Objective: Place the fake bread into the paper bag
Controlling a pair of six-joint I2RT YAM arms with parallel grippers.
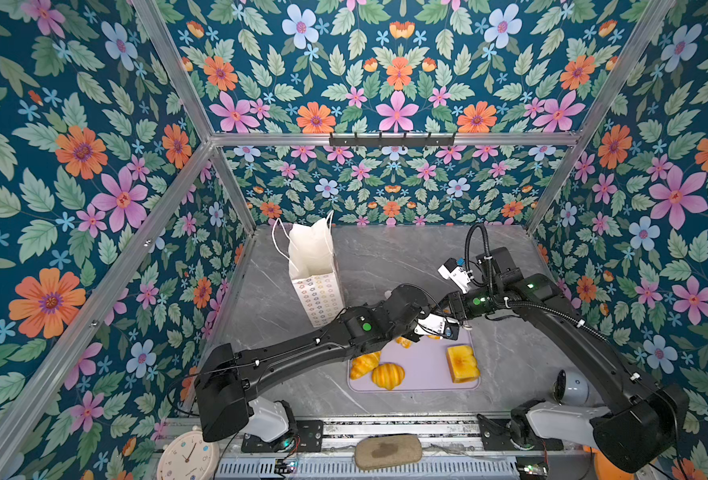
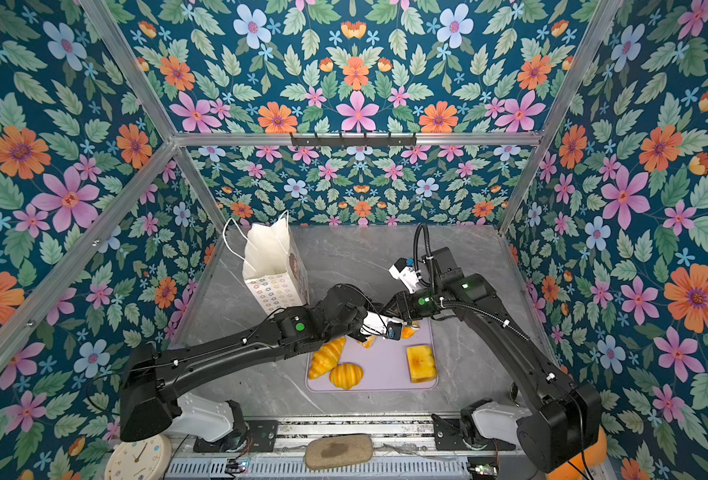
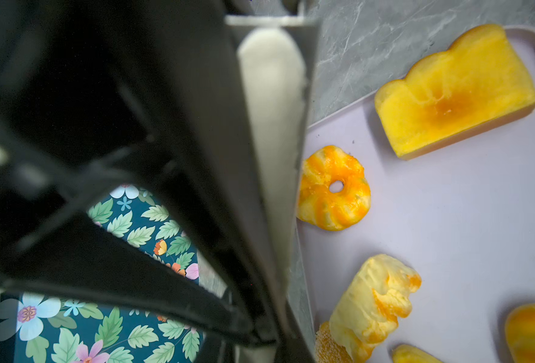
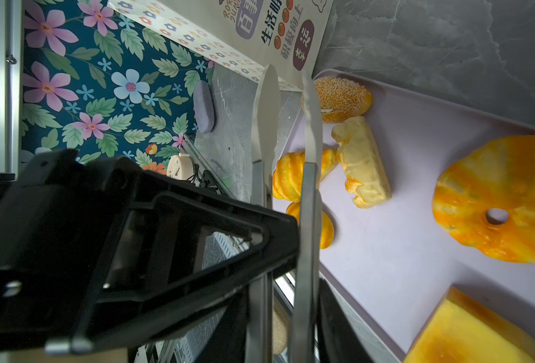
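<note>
The right tool [image 4: 288,83] hangs over the lilac tray [image 4: 401,251], jaws narrow, a slim gap with nothing in it. One fingertip [image 4: 310,94] is in line with the speckled bun [image 4: 343,99]; whether it touches, I can't tell. The left tool [image 3: 272,103] shows one pad only, so its opening I can't tell. The fake bread [image 1: 462,363] lies on the tray; the paper bag [image 1: 316,270] stands upright on the desk [image 1: 385,257] just beyond it.
</note>
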